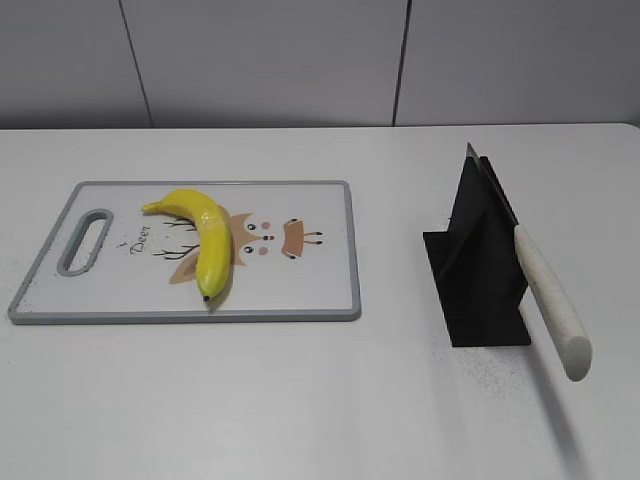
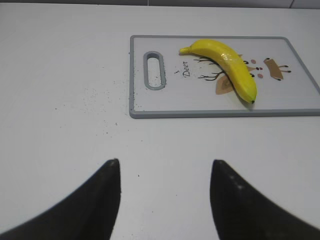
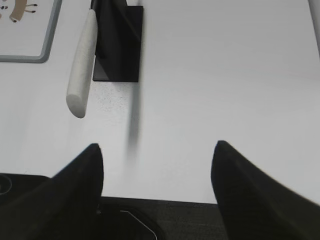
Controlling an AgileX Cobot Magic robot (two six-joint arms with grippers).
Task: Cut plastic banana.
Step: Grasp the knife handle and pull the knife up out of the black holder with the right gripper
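The plastic banana (image 1: 203,238) is glossy yellow and curved. It lies on a white cutting board (image 1: 310,290) with a grey rim, left of the table's middle. It also shows in the left wrist view (image 2: 227,65), with the board (image 2: 137,75) beneath it. A knife with a white handle (image 1: 552,300) rests slanted in a black stand (image 1: 480,280) on the right; both show in the right wrist view, handle (image 3: 82,60) and stand (image 3: 120,50). My left gripper (image 2: 165,162) is open and empty, well short of the board. My right gripper (image 3: 157,147) is open and empty near the table's front edge. Neither gripper shows in the exterior view.
The board has a slotted handle (image 1: 87,240) at its left end and a deer drawing under the banana. Dark specks lie on the white table left of the board (image 2: 95,100). The table's front edge (image 3: 165,202) shows below my right gripper.
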